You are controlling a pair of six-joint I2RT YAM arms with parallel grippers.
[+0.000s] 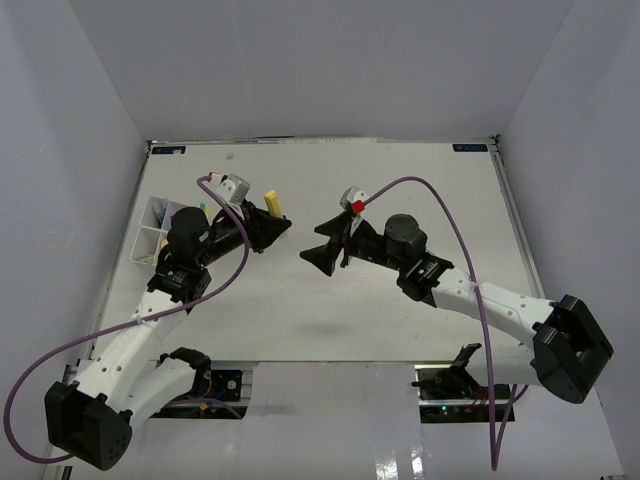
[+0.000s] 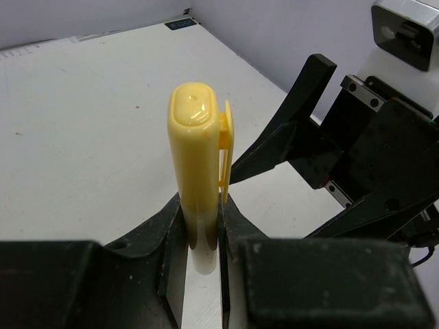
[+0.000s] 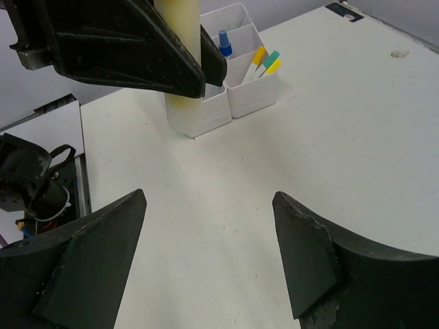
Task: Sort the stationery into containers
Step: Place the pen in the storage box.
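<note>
My left gripper (image 1: pixel 280 228) is shut on a yellow capped marker (image 1: pixel 272 203) and holds it upright above the table. In the left wrist view the marker (image 2: pixel 195 171) stands between my two fingers (image 2: pixel 154 229), clip to the right. The white compartment tray (image 1: pixel 150 235) stands left of that arm. In the right wrist view the tray (image 3: pixel 247 92) holds a small blue-capped bottle (image 3: pixel 224 42) and pens with yellow and teal caps (image 3: pixel 264 60). My right gripper (image 1: pixel 315 245) is open and empty, facing the left gripper (image 3: pixel 137 48) from a short way off. Its jaws (image 3: pixel 209 197) stand wide apart over bare table.
The white table (image 1: pixel 400 190) is walled by pale panels on the left, far and right sides. The purple cables (image 1: pixel 440 205) loop above both arms. The right gripper's finger (image 2: pixel 295 116) shows close behind the marker in the left wrist view.
</note>
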